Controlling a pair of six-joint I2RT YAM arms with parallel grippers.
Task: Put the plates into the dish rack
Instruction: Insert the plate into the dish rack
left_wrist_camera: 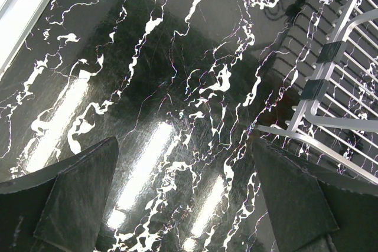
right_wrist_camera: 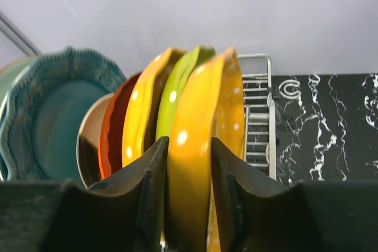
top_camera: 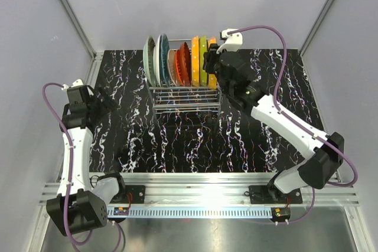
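Observation:
Several wavy-rimmed plates stand upright in the chrome wire dish rack (top_camera: 186, 101) at the back of the table: mint (top_camera: 149, 60), teal (top_camera: 163, 57), cream (top_camera: 172, 64), red-orange (top_camera: 183, 63), orange (top_camera: 195, 62) and yellow-green (top_camera: 203, 57). At the right end stands a dotted orange plate (right_wrist_camera: 201, 116), and my right gripper (right_wrist_camera: 188, 163) is opening around its rim, one finger on each face. In the right wrist view the yellow-green plate (right_wrist_camera: 177, 87) and the teal plate (right_wrist_camera: 53, 122) line up to its left. My left gripper (left_wrist_camera: 186, 199) hangs open over bare table left of the rack (left_wrist_camera: 342, 116).
The black marbled tabletop (top_camera: 177, 146) stretches in front of the rack. Grey walls with metal frame posts close in the back and sides. A rail with both arm bases runs along the near edge (top_camera: 195, 196).

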